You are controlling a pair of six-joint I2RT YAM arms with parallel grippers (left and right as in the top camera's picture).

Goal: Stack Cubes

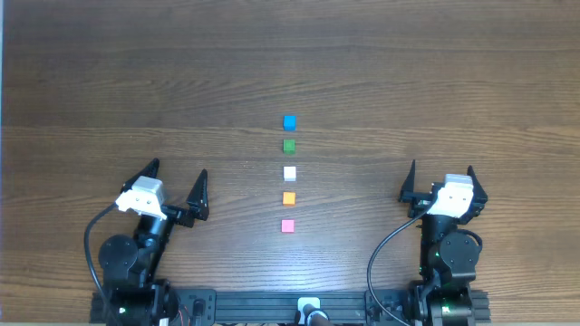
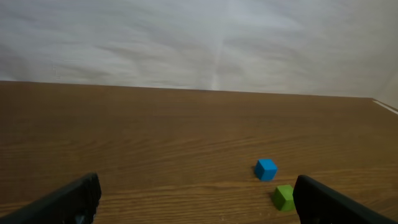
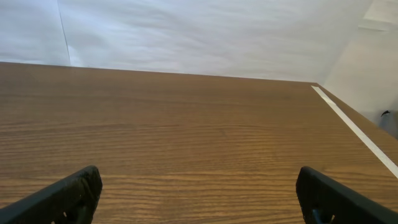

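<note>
1. Five small cubes lie in one straight row on the tabletop [image 1: 109, 72], midway between the two arms. The row's long axis runs straight away from the arm bases.
2. From farthest to nearest the bases they are the blue cube [image 1: 289, 122], green cube [image 1: 289, 146], white cube [image 1: 290, 173], orange cube [image 1: 289, 197] and pink cube [image 1: 287, 225]. Each stands apart from its neighbour with wood showing between them, and none is stacked.
3. A cube has no long axis of its own. Seen from above, each sits with its sides roughly square to the row.
4. The left gripper [image 1: 178, 168] is to the left of the row and well apart from it. Its jaws are spread wide with nothing between them, and it points away from its base, angled a little toward the row.
5. The right gripper [image 1: 441, 167] is to the right of the row, also well apart. Its jaws are spread wide and empty, and it points straight away from its base.
6. In the left wrist view the blue and green cubes sit ahead of the gripper, off toward one finger. There the blue cube shows a corner edge toward the camera.
7. In both wrist views the dark fingers are cut off by the frame edge, so only their ends can be seen.
8. The right wrist view looks across the wood grain to a white wall [image 3: 186, 31], with a pale strip [image 3: 354, 127] along the tabletop's side edge.
9. The arm bases are cut off at the bottom of the top view.
</note>
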